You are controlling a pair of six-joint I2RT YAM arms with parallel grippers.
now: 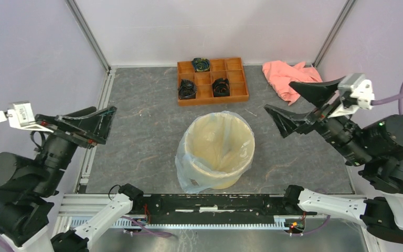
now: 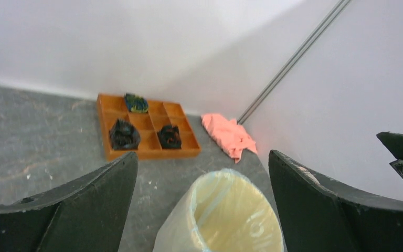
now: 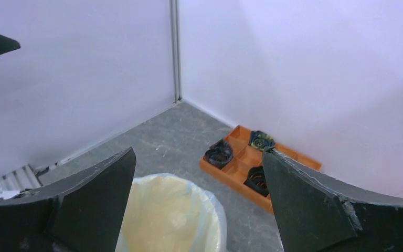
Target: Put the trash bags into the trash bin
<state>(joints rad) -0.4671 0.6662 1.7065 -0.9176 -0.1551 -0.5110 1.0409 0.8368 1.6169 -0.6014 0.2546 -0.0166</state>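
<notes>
The thin, crinkly pale blue bag lines the round pale yellow plastic bucket - its film is folded over the rim and hangs down the outside. The orange wooden tray holds dark coiled bundles in three compartments. The left gripper and the right gripper stand wide, released - nothing between the fingers.

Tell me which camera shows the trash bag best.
The top external view. It shows most of the trash bag: lining the yellow bucket, folded over its rim and hanging down the outside to the table. Both wrist views catch only the bagged rim and upper part, cut off by the bottom edge.
</notes>
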